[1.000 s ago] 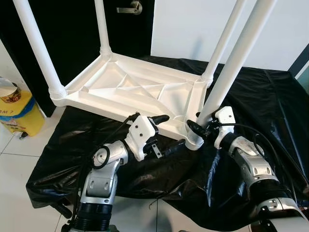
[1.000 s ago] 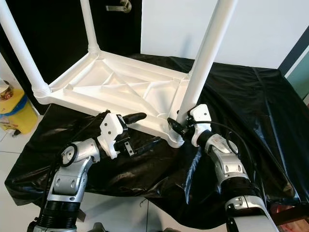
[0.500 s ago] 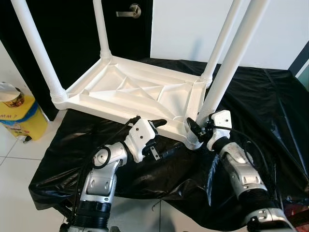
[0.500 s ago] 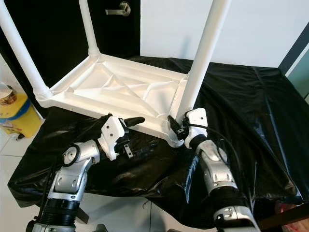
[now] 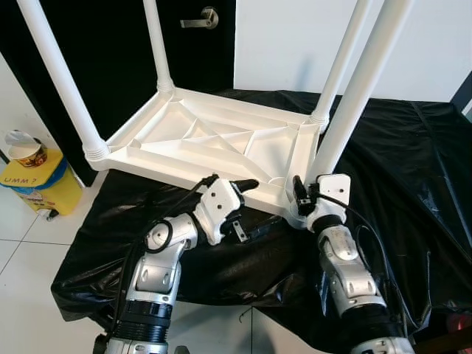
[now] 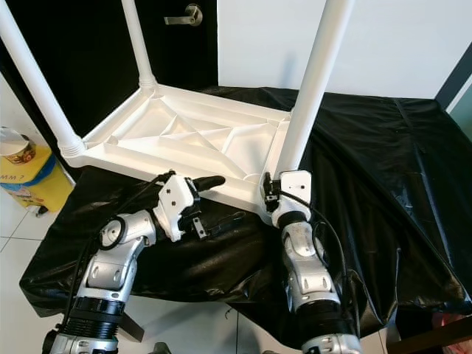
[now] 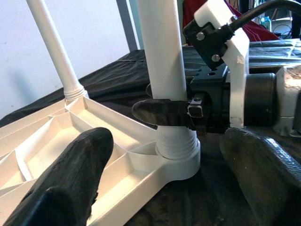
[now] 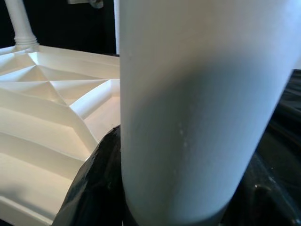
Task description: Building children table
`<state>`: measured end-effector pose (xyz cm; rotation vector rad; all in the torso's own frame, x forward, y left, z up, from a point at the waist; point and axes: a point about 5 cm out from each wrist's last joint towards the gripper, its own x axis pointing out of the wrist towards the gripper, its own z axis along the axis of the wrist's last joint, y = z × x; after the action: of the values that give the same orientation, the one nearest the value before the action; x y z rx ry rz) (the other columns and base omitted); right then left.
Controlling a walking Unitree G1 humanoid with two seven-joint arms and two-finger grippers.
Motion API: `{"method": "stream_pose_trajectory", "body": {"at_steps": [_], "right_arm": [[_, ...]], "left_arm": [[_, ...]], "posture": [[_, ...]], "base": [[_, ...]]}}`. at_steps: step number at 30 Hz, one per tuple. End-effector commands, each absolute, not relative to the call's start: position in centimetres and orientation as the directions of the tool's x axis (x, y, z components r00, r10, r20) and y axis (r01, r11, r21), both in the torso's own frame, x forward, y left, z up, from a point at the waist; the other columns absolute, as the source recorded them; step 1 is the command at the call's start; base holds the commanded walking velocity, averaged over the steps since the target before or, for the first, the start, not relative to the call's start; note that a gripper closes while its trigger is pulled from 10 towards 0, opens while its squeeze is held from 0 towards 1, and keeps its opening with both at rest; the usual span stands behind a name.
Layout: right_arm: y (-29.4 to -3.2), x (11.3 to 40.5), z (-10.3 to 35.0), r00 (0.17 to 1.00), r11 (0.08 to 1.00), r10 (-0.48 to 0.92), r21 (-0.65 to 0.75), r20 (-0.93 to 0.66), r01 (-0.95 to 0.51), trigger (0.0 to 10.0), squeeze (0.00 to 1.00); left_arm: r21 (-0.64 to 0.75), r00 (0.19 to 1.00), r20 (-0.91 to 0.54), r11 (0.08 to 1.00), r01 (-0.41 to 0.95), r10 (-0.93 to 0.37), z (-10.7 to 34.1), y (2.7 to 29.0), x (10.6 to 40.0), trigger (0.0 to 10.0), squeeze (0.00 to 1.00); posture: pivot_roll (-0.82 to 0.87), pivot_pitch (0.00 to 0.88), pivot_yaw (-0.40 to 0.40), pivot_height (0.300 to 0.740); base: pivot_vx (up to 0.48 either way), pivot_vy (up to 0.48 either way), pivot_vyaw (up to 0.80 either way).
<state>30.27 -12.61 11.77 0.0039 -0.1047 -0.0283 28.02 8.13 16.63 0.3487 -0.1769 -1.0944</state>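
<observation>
Fingers of my left gripper (image 5: 247,206) are spread wide apart, holding nothing, one finger over the near edge of the upside-down white table top (image 5: 214,140) and the other below it against the black plastic sheet (image 5: 398,169). That table top lies on the sheet with all four legs pointing up. Further right, my right gripper (image 7: 164,113) is clenched around the near right leg (image 5: 354,96), just above the ribbed collar where it seats in the corner socket. Off to the far left, a yellow container (image 5: 37,184) stands on the tiled floor (image 5: 22,280).
</observation>
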Motion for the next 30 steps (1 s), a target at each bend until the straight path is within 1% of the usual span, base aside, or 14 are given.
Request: {"method": "stream_pose_trajectory", "body": {"at_steps": [1, 5, 8, 9, 10, 11, 12, 17, 21, 22, 23, 25, 26, 30], "right_arm": [[-11.9, 29.7, 10.3, 0.999, 1.000, -0.013, -0.021, 0.034, 0.013, 10.0, 0.00], [-11.7, 29.6, 10.7, 0.998, 1.000, -0.009, -0.029, 0.057, 0.010, 10.0, 0.00], [-11.7, 29.5, 10.9, 0.998, 1.000, -0.015, -0.027, 0.063, 0.017, 10.0, 0.00], [-11.6, 29.4, 11.1, 0.997, 1.000, 0.008, -0.026, 0.082, -0.005, 10.0, 0.19], [-11.6, 29.4, 11.1, 0.997, 1.000, 0.008, -0.026, 0.082, -0.005, 10.0, 0.19], [-11.5, 29.3, 11.4, 0.995, 0.999, 0.029, -0.029, 0.099, -0.026, 10.0, 0.64], [-11.3, 29.3, 11.6, 0.993, 0.999, 0.041, -0.021, 0.113, -0.039, 10.0, 1.00], [-11.4, 29.2, 11.8, 0.991, 0.999, 0.045, -0.009, 0.127, -0.044, 10.0, 1.00], [-11.6, 29.1, 12.3, 0.984, 0.996, 0.087, -0.017, 0.155, -0.085, 10.0, 1.00], [-11.9, 29.1, 12.5, 0.979, 0.993, 0.118, -0.028, 0.169, -0.115, 10.0, 1.00], [-11.9, 29.1, 12.5, 0.979, 0.993, 0.118, -0.028, 0.169, -0.115, 10.0, 1.00], [-13.2, 29.1, 12.7, 0.960, 0.975, 0.219, -0.064, 0.176, -0.211, 10.0, 1.00], [-13.8, 29.2, 12.7, 0.953, 0.968, 0.251, -0.054, 0.169, -0.245, 10.0, 1.00], [-14.2, 29.3, 12.7, 0.949, 0.964, 0.267, -0.045, 0.165, -0.263, 10.0, 1.00]], "left_arm": [[0.346, 0.633, 0.049, 0.607, 0.715, -0.773, 16.9, 8.8, 29.2, 10.0, 0.00], [0.334, 0.663, 0.067, 0.643, 0.689, -0.745, 17.2, 9.5, 29.5, 10.0, 0.00], [0.334, 0.675, 0.059, 0.651, 0.681, -0.736, 17.2, 10.0, 29.6, 10.0, 0.00], [0.322, 0.677, 0.055, 0.655, 0.684, -0.734, 17.1, 10.3, 29.6, 10.0, 0.00], [0.322, 0.677, 0.055, 0.655, 0.684, -0.734, 17.1, 10.3, 29.6, 10.0, 0.00], [0.300, 0.685, 0.061, 0.668, 0.681, -0.726, 17.2, 10.7, 29.6, 10.0, 0.00], [0.272, 0.692, 0.080, 0.684, 0.677, -0.717, 17.5, 10.9, 29.7, 10.0, 0.00], [0.262, 0.695, 0.095, 0.692, 0.673, -0.712, 17.7, 10.8, 29.8, 10.0, 0.00], [0.274, 0.670, 0.081, 0.663, 0.697, -0.738, 17.6, 10.0, 29.6, 10.0, 0.00], [0.266, 0.661, 0.082, 0.656, 0.707, -0.746, 17.6, 9.6, 29.4, 10.0, 0.00], [0.266, 0.661, 0.082, 0.656, 0.707, -0.746, 17.6, 9.6, 29.4, 10.0, 0.00], [0.248, 0.644, 0.095, 0.644, 0.723, -0.759, 17.6, 8.9, 29.1, 10.0, 0.00], [0.243, 0.627, 0.097, 0.629, 0.738, -0.773, 17.6, 8.6, 28.9, 10.0, 0.00], [0.242, 0.615, 0.097, 0.618, 0.748, -0.783, 17.6, 8.3, 28.8, 10.0, 0.00]], "posture": [[0.03, 0.017, -0.029, 0.740], [0.03, 0.011, -0.021, 0.740], [0.02, 0.008, -0.012, 0.740], [0.02, 0.007, -0.007, 0.740], [0.02, 0.007, -0.007, 0.740], [0.02, 0.005, -0.006, 0.740], [0.02, 0.004, -0.007, 0.740], [0.02, 0.001, -0.007, 0.740], [0.02, 0.000, -0.001, 0.740], [0.02, 0.000, -0.002, 0.740], [0.02, 0.000, -0.002, 0.740], [0.02, 0.000, -0.006, 0.740], [0.02, 0.000, -0.006, 0.740], [0.01, 0.000, -0.004, 0.740]], "base": [[0.000, 0.000, 0.00], [0.000, 0.000, 0.00], [0.000, 0.000, 0.00], [0.000, 0.000, 0.00], [0.000, 0.000, 0.00], [0.000, 0.000, 0.00], [0.000, 0.000, 0.00], [0.000, 0.000, 0.00], [0.000, 0.000, 0.00], [0.000, 0.000, 0.00], [0.000, 0.000, 0.00], [0.000, 0.000, 0.00], [0.000, 0.000, 0.00], [0.000, 0.000, 0.00]]}}
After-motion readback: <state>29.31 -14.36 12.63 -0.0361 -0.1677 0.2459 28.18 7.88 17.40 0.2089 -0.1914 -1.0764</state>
